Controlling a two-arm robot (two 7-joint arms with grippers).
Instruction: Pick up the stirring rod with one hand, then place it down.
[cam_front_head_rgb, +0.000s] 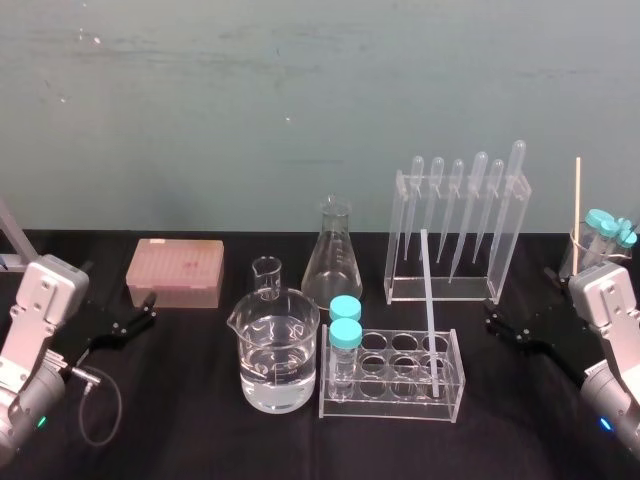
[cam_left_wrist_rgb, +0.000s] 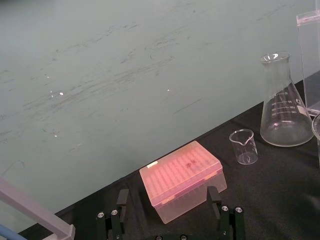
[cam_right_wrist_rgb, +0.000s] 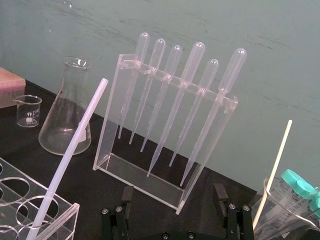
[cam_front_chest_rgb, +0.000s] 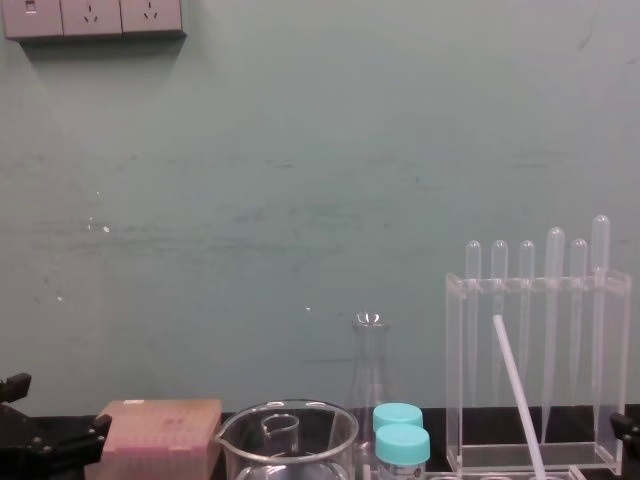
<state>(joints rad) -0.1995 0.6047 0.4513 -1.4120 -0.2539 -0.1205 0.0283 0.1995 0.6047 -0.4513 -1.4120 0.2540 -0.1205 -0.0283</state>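
Note:
The stirring rod (cam_front_head_rgb: 431, 310) is a thin whitish translucent stick. It stands slightly tilted in the right end of the clear test tube rack (cam_front_head_rgb: 392, 398) at the table's middle. It also shows in the right wrist view (cam_right_wrist_rgb: 71, 150) and the chest view (cam_front_chest_rgb: 519, 400). My right gripper (cam_front_head_rgb: 497, 322) hovers low to the right of the rack, open and empty, with its black fingers (cam_right_wrist_rgb: 220, 194) spread apart. My left gripper (cam_front_head_rgb: 148, 308) rests at the far left beside the pink box, also open (cam_left_wrist_rgb: 168, 197) with nothing in it.
A pink tip box (cam_front_head_rgb: 175, 272), a water-filled beaker (cam_front_head_rgb: 278, 355), a small beaker (cam_front_head_rgb: 267, 275) and a conical flask (cam_front_head_rgb: 335, 255) stand left of the rack. Two blue-capped tubes (cam_front_head_rgb: 345, 325) sit in it. A pipette stand (cam_front_head_rgb: 455, 230) is behind, and a beaker of capped tubes (cam_front_head_rgb: 600, 235) is far right.

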